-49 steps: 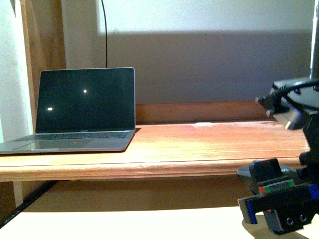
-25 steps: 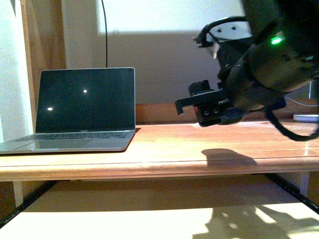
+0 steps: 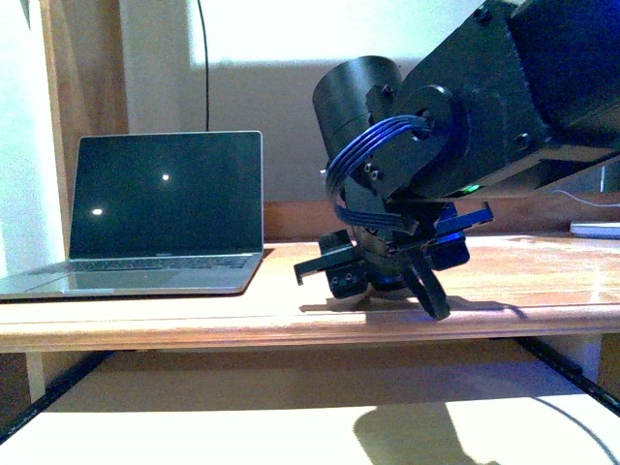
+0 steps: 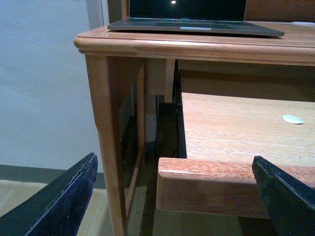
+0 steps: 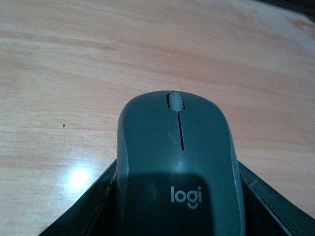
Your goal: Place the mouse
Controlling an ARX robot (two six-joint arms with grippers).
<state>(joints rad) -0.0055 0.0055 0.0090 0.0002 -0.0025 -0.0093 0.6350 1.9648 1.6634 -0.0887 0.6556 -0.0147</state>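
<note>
While hanging low over the wooden tabletop [image 3: 281,291], right of the open laptop [image 3: 165,208], clamps the dark grey Logi mouse [image 5: 179,162] between the fingers [image 5: 83,216] of the right gripper [image 3: 376,281], scroll wheel pointing away from the wrist. Contact with the wood: cannot tell. Keeps fingers [image 4: 64,201] of the left gripper [image 4: 173,160] spread wide, empty, before the pull-out shelf [image 4: 231,132] bearing a small white disc [image 4: 293,119].

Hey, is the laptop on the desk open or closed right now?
Open. The laptop has its lid raised upright, dark screen and keyboard both showing.
</note>
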